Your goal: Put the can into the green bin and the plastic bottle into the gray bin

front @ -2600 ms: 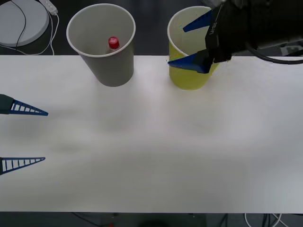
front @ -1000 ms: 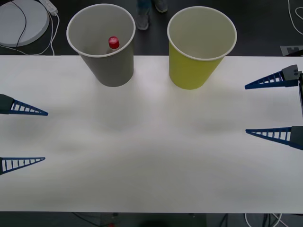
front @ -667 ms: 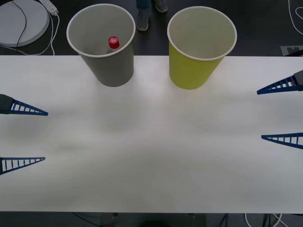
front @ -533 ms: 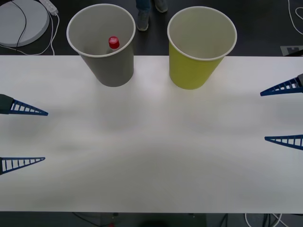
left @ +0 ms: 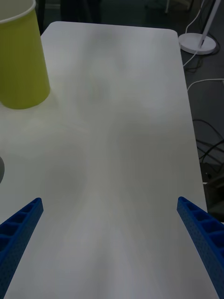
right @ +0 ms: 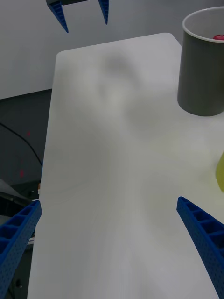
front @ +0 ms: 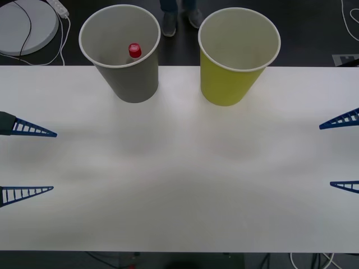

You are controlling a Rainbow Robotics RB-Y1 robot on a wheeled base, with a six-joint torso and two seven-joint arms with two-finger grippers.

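1. Right gripper (front: 339, 152): positioned at the right edge of the table (front: 179, 185), above the tabletop. The two blue ribbed fingers are spread wide apart. Nothing is held between them.
2. Right wrist view: the same right gripper (right: 112, 243) shows its fingers at the two lower corners, with bare table (right: 116, 154) between them.
3. Left gripper (front: 31, 162): positioned at the left edge of the table, above the tabletop. Its blue ribbed fingers are spread wide apart and grip nothing.
4. Left wrist view: the left gripper (left: 112, 243) shows its fingers at the two lower corners, with bare table (left: 121, 140) between them. The right wrist view also shows the left gripper (right: 81, 14) far off across the table, fingers apart.
5. Both grippers are well apart from the two bins.
6. Gray bin (front: 126, 67): stands upright at the far edge of the table, on the robot's left side of centre. It also appears in the right wrist view (right: 201, 70).
7. Plastic bottle (front: 134, 50): located inside the gray bin, red cap uppermost, seen just inside the near right rim. The cap is the visible part. The red cap (right: 218, 36) also shows at the bin mouth in the right wrist view.
8. Green bin (front: 233, 78): stands upright at the far edge, just beside the gray bin on the robot's right, not touching it. The visible part of its interior is white; the bottom of the interior cannot be seen. The left wrist view shows its yellow-green wall (left: 21, 65).
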